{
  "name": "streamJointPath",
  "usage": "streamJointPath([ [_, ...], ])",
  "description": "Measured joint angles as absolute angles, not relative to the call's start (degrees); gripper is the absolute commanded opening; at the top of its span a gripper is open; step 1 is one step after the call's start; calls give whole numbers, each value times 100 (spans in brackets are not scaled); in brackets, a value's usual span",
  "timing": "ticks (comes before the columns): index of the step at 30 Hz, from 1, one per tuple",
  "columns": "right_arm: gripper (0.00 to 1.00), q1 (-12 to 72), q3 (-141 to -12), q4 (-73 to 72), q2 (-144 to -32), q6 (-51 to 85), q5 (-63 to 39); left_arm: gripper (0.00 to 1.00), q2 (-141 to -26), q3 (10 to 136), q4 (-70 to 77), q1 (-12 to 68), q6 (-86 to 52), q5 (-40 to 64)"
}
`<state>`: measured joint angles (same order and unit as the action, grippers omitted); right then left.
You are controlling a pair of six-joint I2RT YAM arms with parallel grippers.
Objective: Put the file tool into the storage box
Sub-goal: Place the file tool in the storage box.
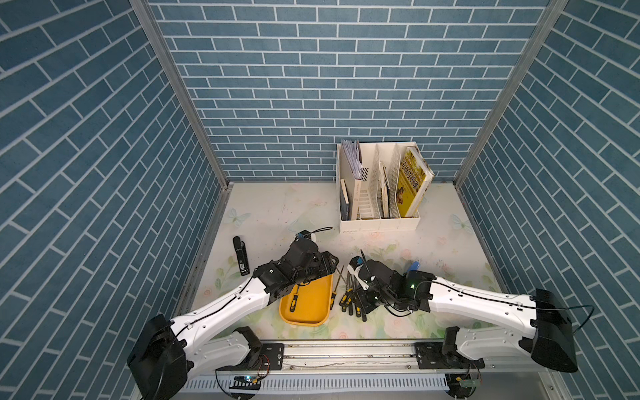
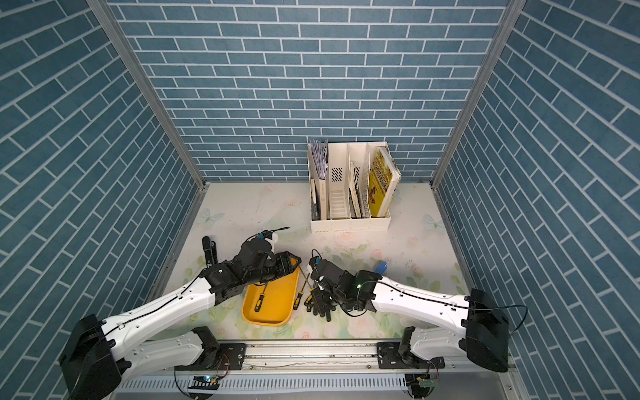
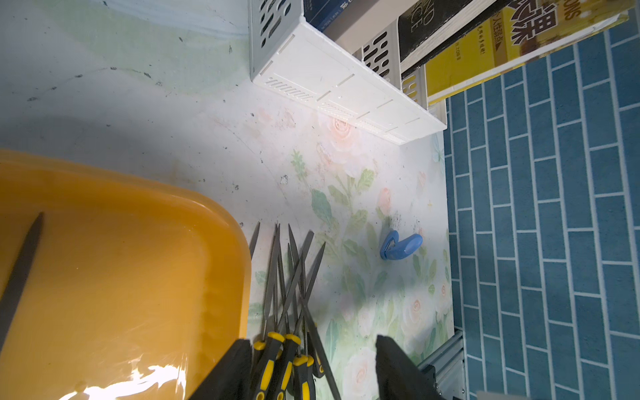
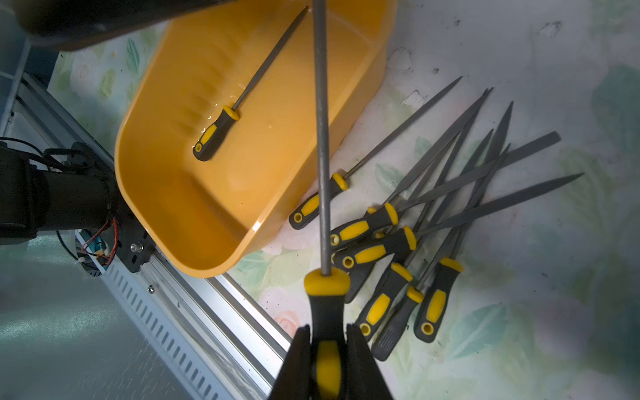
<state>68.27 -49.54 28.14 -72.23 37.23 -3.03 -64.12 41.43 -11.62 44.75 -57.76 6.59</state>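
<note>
Top views: a shallow yellow-orange plastic tray point(image 1: 311, 313) is seen on the floral table point(image 1: 277, 214) between both arms. One black-yellow-handled file point(image 1: 294, 302) lies inside, and a loose pile of files point(image 1: 349, 301) lies just beside.
Left wrist: the left gripper point(image 3: 311, 341) is spread wide, nothing gripped, above the pile's handles.
Right wrist: the right gripper point(image 4: 327, 327) is clamped on a round grey file point(image 4: 327, 294) by its handle, with the shaft crossing above the tray rim.

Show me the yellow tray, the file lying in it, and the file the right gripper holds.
Tray point(image 4: 270, 156), right wrist view, bare floor.
File in tray point(image 4: 214, 133), right wrist view, handle.
Held file point(image 4: 322, 173), right wrist view, shaft.
</note>
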Motion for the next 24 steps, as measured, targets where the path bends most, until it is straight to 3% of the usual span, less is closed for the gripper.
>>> streamJointPath([
  [2,0,6862,-5026,2777,-7282,3754,-303,43,-6464,4132,-1140,4477,-5800,659],
  [4,0,6895,-5124,2738,-7328,3771,-301,23,-6501,4130,-1140,4477,-5806,646],
  [9,0,6965,-5266,2635,-7430,3839,-322,1,-6517,4106,-1046,4484,-5961,652],
  [11,0,6987,-5266,2550,-7535,3924,-307,0,-6477,4167,-880,4528,-6045,683],
  [12,5,6987,-5266,2532,-7544,3927,-314,0,-6447,4171,-921,4532,-6027,644],
  [14,33,6987,-5269,2467,-7544,3924,-331,0,-6405,4176,-993,4510,-6025,582],
  [18,72,6987,-5290,2443,-7498,3885,-346,0,-6243,4193,-1415,4368,-5747,438],
  [20,83,6987,-5395,2517,-7487,3839,-301,0,-6163,4281,-1763,4178,-5529,375],
  [24,88,6866,-5636,2668,-7365,3662,-191,0,-6152,4818,-2438,3726,-4886,290],
])
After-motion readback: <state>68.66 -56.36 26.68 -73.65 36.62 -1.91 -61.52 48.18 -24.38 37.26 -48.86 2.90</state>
